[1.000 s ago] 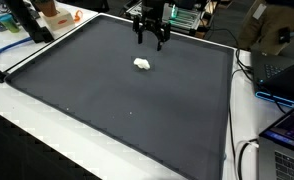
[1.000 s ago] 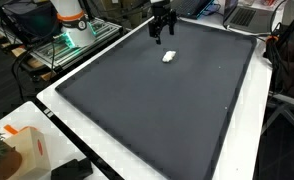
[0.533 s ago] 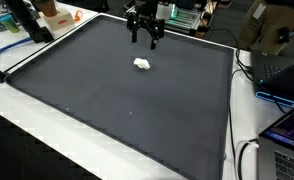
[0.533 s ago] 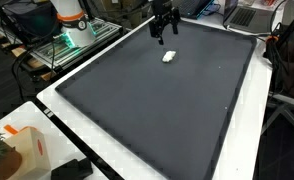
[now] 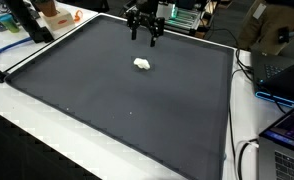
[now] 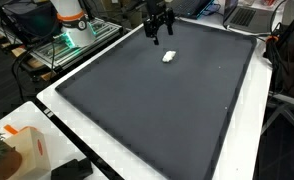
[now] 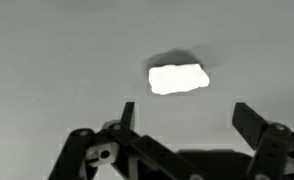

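Note:
A small white lump (image 5: 142,64) lies on the dark mat (image 5: 117,100), toward its far side. It also shows in the other exterior view (image 6: 169,56) and in the wrist view (image 7: 178,78). My gripper (image 5: 143,38) hangs above the mat's far edge, beyond the lump and not touching it; it also shows in an exterior view (image 6: 157,36). In the wrist view the two fingers (image 7: 187,115) stand wide apart with nothing between them, and the lump lies on the mat ahead of them.
The mat covers a white table (image 5: 47,140). An orange-and-white object (image 5: 55,13) and clutter sit at the far corner. Laptops and cables (image 5: 282,80) line one side. A box (image 6: 22,150) stands at the near corner; a robot base (image 6: 72,25) sits beside the table.
My gripper has barely moved and is still near the far edge of the mat, away from the white lump. The lump has not moved.

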Motion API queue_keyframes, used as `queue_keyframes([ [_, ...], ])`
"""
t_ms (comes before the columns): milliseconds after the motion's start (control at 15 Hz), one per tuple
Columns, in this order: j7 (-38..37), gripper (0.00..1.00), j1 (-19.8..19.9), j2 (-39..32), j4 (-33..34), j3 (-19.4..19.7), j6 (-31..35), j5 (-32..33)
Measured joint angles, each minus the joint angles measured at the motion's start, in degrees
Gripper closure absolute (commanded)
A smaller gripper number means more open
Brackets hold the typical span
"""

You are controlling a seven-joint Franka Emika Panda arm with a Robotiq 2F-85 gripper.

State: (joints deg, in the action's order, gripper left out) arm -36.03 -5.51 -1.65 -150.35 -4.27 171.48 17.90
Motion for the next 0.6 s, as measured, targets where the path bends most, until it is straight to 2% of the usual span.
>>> queue_keyframes([
  [600, -2.2, 0.0, -0.1, 0.2, -1.4, -0.2, 0.4, 4.8],
])
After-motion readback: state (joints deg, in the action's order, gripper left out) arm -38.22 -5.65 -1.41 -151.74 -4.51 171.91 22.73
